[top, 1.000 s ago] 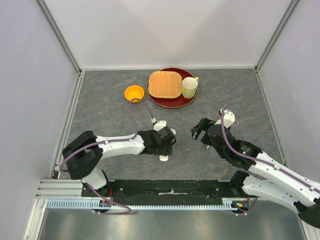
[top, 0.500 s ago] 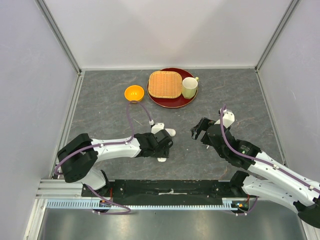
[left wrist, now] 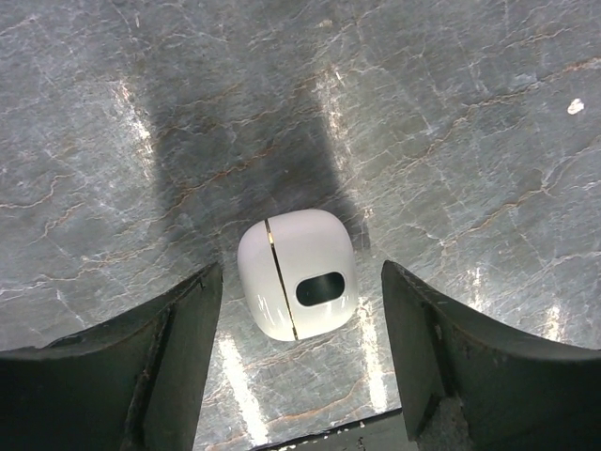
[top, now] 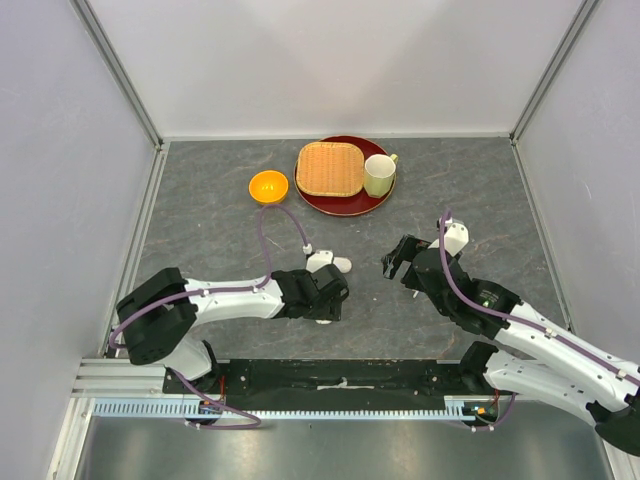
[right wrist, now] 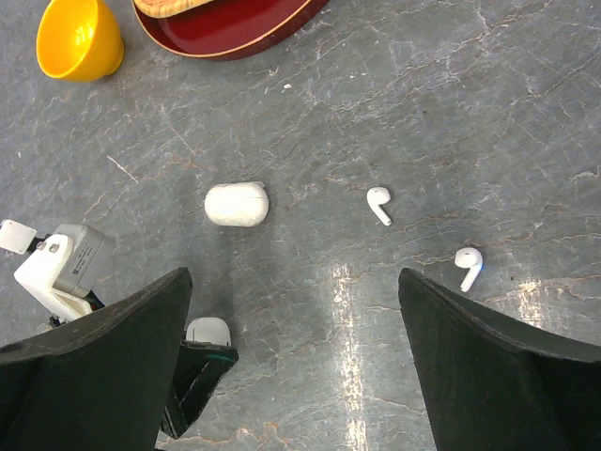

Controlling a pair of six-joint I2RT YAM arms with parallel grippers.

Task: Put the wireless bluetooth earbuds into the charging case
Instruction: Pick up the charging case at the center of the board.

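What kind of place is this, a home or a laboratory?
Probably a laboratory robot cell: white panels on metal framing enclose the grey table, and a left arm and a right arm are bolted at its near edge.

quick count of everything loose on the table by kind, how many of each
charging cases: 2
earbuds in view: 2
orange bowl: 1
red plate: 1
woven tray: 1
cream cup: 1
total: 8
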